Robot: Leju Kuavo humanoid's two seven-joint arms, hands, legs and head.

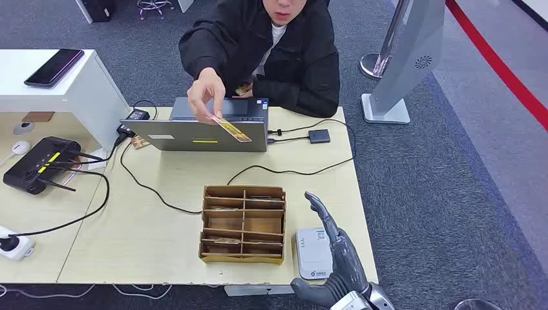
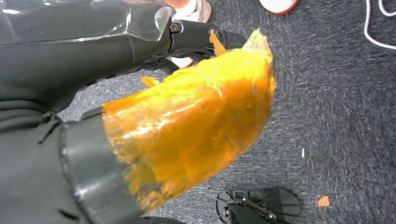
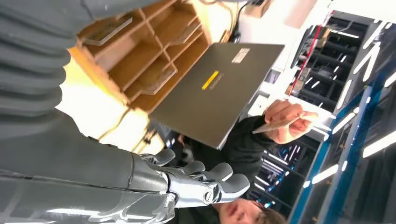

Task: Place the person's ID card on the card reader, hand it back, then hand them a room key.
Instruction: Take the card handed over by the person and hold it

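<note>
On the far left a phone (image 1: 54, 66) lies on a white stand (image 1: 84, 97), and below it a black router (image 1: 39, 165) sits on the table (image 1: 148, 232), its cables running to a power strip (image 1: 14, 246) at the edge. The left hand (image 2: 187, 126) hangs over grey carpet, wrapped in orange film; whether its fingers are apart or curled I cannot tell.

Further right a grey laptop (image 1: 203, 126) stands near the table's far side. A person in a black jacket (image 1: 271, 51) sits behind it and holds the ID card (image 1: 231, 130) over the lid, pinched in one hand (image 1: 205, 97). In front of the laptop is a cardboard tray (image 1: 243, 224) of small compartments, some with cards standing on edge in them. Just beside its right side lies the white reader (image 1: 313, 253).

The right hand (image 1: 336, 261) hovers at the table's near right corner, next to the reader, fingers straight, spread and holding nothing, well apart from the card.
</note>
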